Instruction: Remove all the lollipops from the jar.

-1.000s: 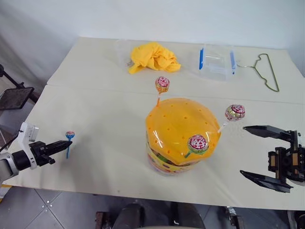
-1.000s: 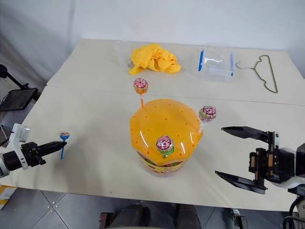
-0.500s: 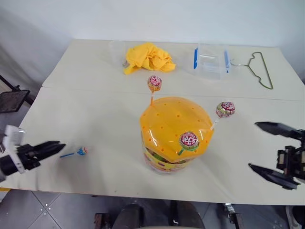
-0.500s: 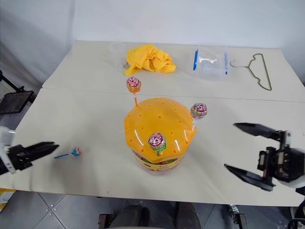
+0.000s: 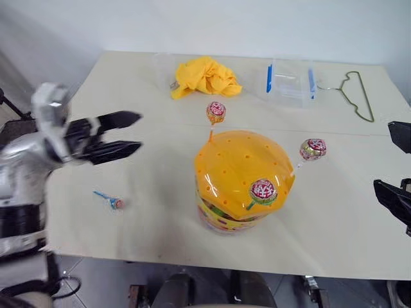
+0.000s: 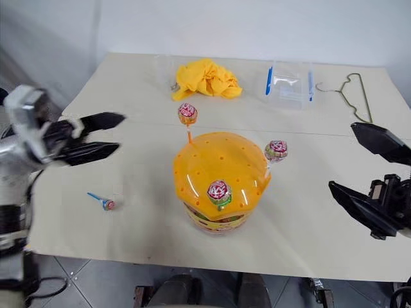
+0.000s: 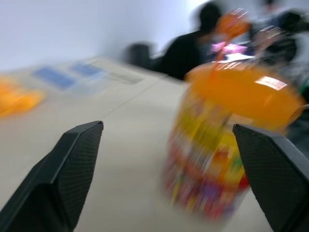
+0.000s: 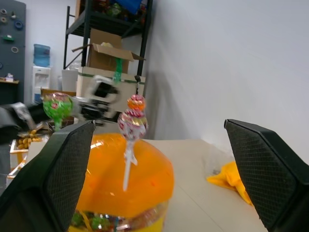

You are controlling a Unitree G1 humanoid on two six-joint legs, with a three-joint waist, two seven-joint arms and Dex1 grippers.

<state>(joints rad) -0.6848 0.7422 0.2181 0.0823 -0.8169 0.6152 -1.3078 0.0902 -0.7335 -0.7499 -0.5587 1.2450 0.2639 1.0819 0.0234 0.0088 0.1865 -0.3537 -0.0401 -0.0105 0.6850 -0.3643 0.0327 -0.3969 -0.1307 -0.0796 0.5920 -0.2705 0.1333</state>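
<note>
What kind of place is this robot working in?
Probably a workshop or lab: a black metal shelving rack stacked with cardboard boxes, a blue water dispenser, and a plain white-covered table holding test props.

Head pair looks down; wrist views level, sharing jar (image 5: 243, 179).

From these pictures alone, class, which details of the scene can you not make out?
- The jar: its contents are smeared by blur in the left wrist view, and the orange lid covers them from above in the eye views.
- Right tool: cut off by the frame edge in the left eye view.
- Lollipop on the table: too small to read its wrapper.
- Clear box: whether it holds anything is unclear.
</note>
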